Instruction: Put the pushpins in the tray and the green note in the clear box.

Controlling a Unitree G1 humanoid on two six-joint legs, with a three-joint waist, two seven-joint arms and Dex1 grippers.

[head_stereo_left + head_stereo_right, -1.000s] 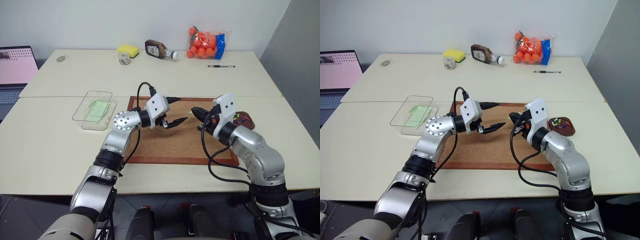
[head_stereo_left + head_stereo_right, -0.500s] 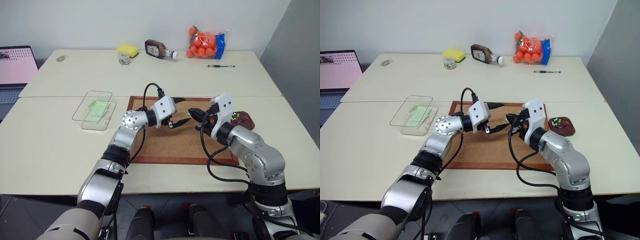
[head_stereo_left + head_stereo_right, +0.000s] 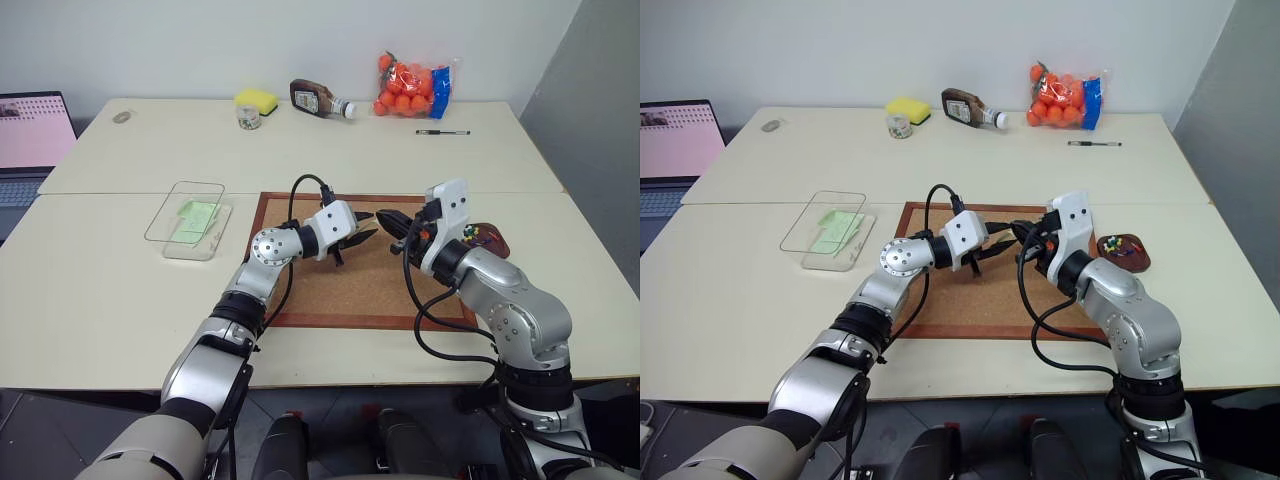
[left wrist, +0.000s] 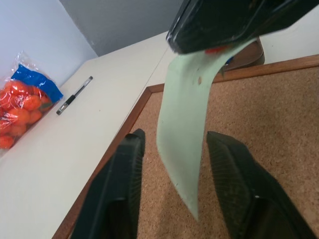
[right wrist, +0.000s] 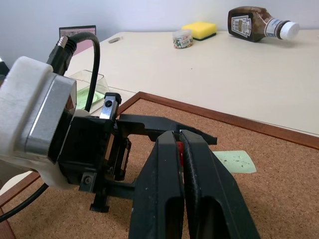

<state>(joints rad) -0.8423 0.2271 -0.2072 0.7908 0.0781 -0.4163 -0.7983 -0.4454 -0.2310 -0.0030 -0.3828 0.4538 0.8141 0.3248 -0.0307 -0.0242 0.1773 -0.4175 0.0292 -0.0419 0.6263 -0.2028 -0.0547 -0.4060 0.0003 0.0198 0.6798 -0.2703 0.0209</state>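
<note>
Both grippers meet over the cork board (image 3: 345,285), near its far edge. Right gripper (image 5: 180,149) fingers are pressed tight together, clamping the top edge of a green note (image 4: 187,114); a bit of red shows at the pinch point, possibly a pushpin (image 4: 215,49) head, hard to tell. The note hangs down from that grip, slightly curled, with a small pinhole near the top.

Left gripper (image 4: 172,144) faces the right one, fingers partly apart, one on each side of the hanging note. There is a gap on both sides, so it has no contact with the paper. Nothing in it.

The clear box (image 3: 190,218) sits on the table off the board's left edge, well apart from both grippers, with greenish paper already inside. The tray (image 3: 1124,252) is just past the board's right edge, behind the right arm, with small coloured pins in it.

Far side of the table: yellow sponge (image 3: 256,100), small jar (image 3: 248,118), brown sauce bottle (image 3: 318,98) lying on its side, bag of oranges (image 3: 413,86), black pen (image 3: 442,132). Laptop (image 3: 32,135) at the far left.
</note>
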